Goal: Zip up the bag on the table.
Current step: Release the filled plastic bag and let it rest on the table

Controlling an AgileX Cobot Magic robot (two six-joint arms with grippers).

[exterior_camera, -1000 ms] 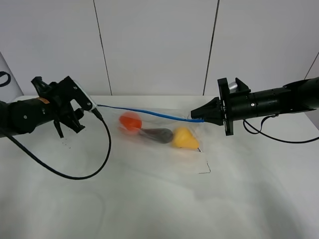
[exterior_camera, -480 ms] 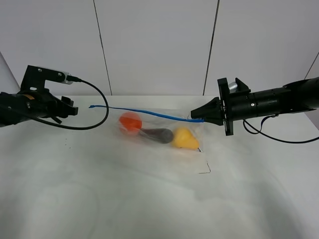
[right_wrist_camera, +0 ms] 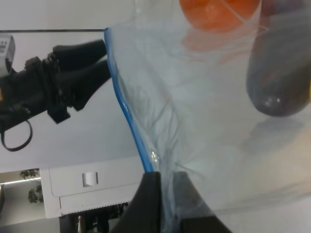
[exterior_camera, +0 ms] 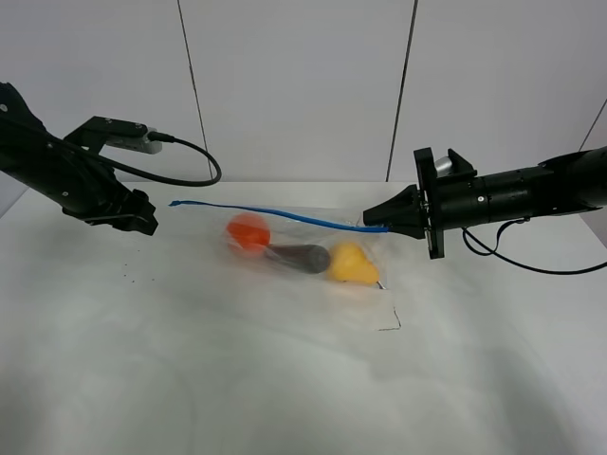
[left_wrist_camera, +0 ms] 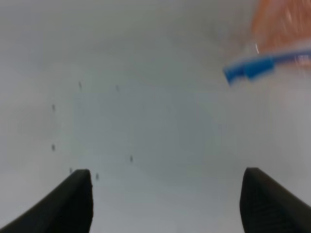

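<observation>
The clear bag [exterior_camera: 303, 261] lies mid-table on the white table [exterior_camera: 285, 379], with orange [exterior_camera: 248, 230], dark grey [exterior_camera: 299, 256] and yellow [exterior_camera: 349, 263] items inside. Its blue zipper strip [exterior_camera: 275, 213] runs along the far edge, held off the table. My right gripper [exterior_camera: 381, 222] is shut on the strip's right end; in the right wrist view its fingers [right_wrist_camera: 148, 204] pinch the strip [right_wrist_camera: 121, 107]. My left gripper [exterior_camera: 140, 224] is open and empty, left of the strip's free end [left_wrist_camera: 248, 70] and apart from it.
White wall panels stand behind the table. A black cable [exterior_camera: 194, 156] loops from the left arm above the table's far left. Small dark specks [left_wrist_camera: 53, 145] mark the tabletop under the left gripper.
My left gripper has let go of the strip's left end and drawn back to the left, its arm rising. The right gripper and the bag have stayed put.
</observation>
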